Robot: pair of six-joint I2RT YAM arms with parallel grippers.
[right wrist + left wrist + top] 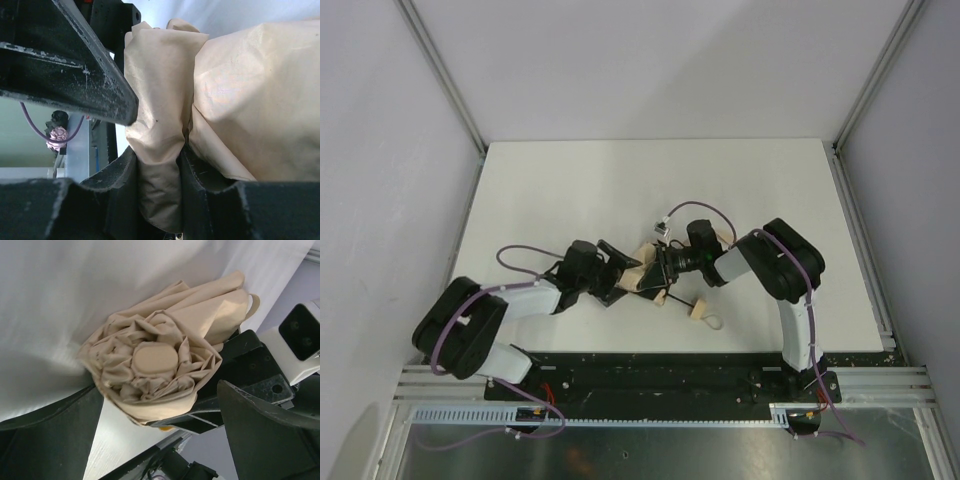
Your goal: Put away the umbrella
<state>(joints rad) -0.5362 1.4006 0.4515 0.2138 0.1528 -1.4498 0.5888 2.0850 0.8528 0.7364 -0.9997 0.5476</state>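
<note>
The umbrella (638, 270) is a folded beige-tan bundle near the table's front middle. Its thin black shaft runs right to the pale wooden handle (700, 309), which has a cord loop. My left gripper (620, 276) comes in from the left. Its fingers straddle the bundle's capped end (155, 360) and are wide open. My right gripper (658, 268) comes in from the right. It is shut on a flap of the umbrella's fabric (159, 150), pinched between its pads. The rest of the bundle (250, 100) bulges just right of that flap.
The white table (570, 190) is bounded by metal frame rails left and right and grey walls behind. The arm bases sit on the black rail (650, 370) at the near edge. One finger of my left gripper (75, 75) crosses the right wrist view.
</note>
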